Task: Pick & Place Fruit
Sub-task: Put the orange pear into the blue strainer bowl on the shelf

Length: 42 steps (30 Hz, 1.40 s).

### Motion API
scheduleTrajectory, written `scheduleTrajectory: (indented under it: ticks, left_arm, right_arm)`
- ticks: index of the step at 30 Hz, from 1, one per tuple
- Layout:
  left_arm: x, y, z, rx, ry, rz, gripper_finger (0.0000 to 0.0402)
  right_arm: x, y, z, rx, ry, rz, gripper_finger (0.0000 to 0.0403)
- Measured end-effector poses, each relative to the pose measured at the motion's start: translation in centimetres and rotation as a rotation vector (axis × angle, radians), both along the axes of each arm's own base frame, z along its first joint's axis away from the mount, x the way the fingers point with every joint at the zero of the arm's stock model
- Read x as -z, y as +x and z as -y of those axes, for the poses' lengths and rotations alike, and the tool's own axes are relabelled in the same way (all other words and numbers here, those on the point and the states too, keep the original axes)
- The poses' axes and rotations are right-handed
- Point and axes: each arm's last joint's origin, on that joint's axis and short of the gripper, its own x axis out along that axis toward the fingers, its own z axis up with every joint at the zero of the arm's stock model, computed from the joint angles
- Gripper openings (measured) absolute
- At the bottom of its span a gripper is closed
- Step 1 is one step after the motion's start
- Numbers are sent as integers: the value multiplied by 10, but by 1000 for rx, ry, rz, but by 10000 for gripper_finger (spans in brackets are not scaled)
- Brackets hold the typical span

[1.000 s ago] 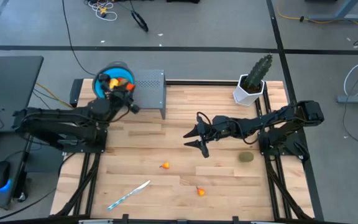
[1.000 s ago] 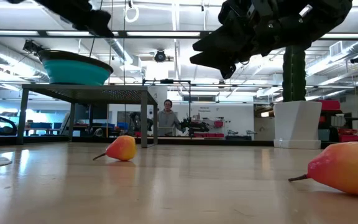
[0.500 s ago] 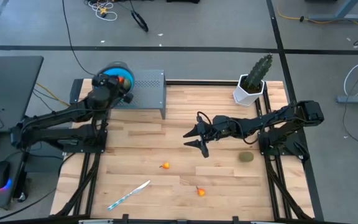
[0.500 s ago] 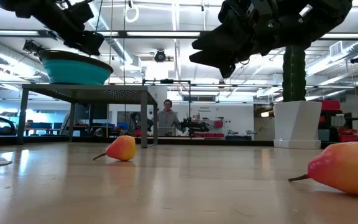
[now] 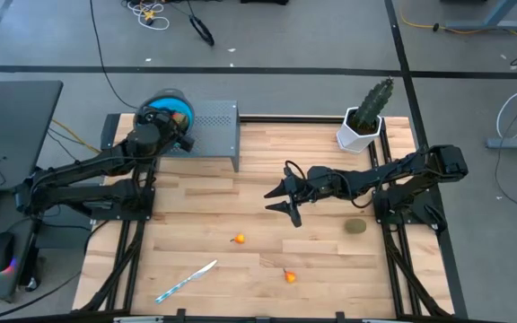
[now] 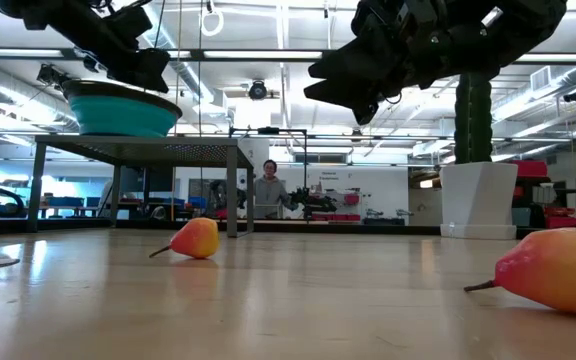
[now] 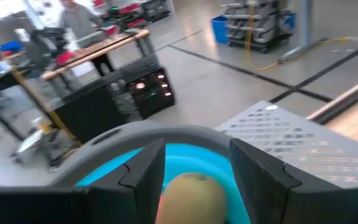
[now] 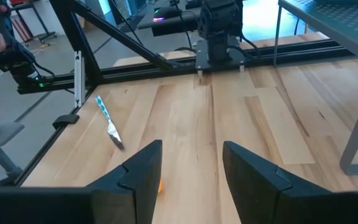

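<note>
A: Left gripper (image 5: pixel 155 135) is over the blue bowl (image 5: pixel 170 106) on the grey perforated stand (image 5: pixel 212 124), back-left corner. In the left wrist view the fingers stand apart with a tan-olive fruit (image 7: pixel 190 198) between them, over the bowl's inside. Can't tell if the pads touch it or it already lies in the bowl.

B: Right arm?

A: Right gripper (image 5: pixel 287 199) hovers mid-table, fingers partly open, empty. Waiting.

B: Fruit left on the table?

A: Small orange-red piece (image 5: pixel 239 239) near centre-front, another orange-red piece (image 5: pixel 289 276) closer to the front edge, olive-brown oval (image 5: pixel 355 227) on the right, near the right arm's base. White-and-blue knife (image 5: pixel 188 280) front-left, cactus in a white pot (image 5: pixel 364 118) back-right; neither is fruit.

B: Risks?

A: My guess: if the left fruit drops off-centre it could hit the bowl rim and roll off the stand. The stemmed pieces look small and round, so a pinch off-centre may squirt them away. The olive oval sits close to the right arm's base, an awkward reach. The left arm could knock the bowl when pulling out.
</note>
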Motion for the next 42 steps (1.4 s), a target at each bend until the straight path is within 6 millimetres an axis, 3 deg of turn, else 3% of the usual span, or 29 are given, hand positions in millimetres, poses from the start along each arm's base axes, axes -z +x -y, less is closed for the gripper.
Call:
scheduleTrajectory:
  ticks: [4,13,18,31,37,42]
  left_arm:
    - [-3,6,4,165,-19,62,194]
    - [-25,24,32,806,4,211,194]
    - [-25,30,45,996,-18,215,193]
    - [-3,63,55,1093,-13,55,192]
    - [-3,65,49,905,33,53,192]
    - [-13,61,48,826,83,120,192]
  right_arm:
    - [0,0,1,2,0,0,179]
    - [4,-1,-1,-3,1,-41,179]
    - [4,-1,0,29,-12,-38,179]
    - [5,-1,-2,51,-32,-50,179]
    - [6,5,-12,35,-42,31,179]
    - [29,17,-31,11,-89,76,179]
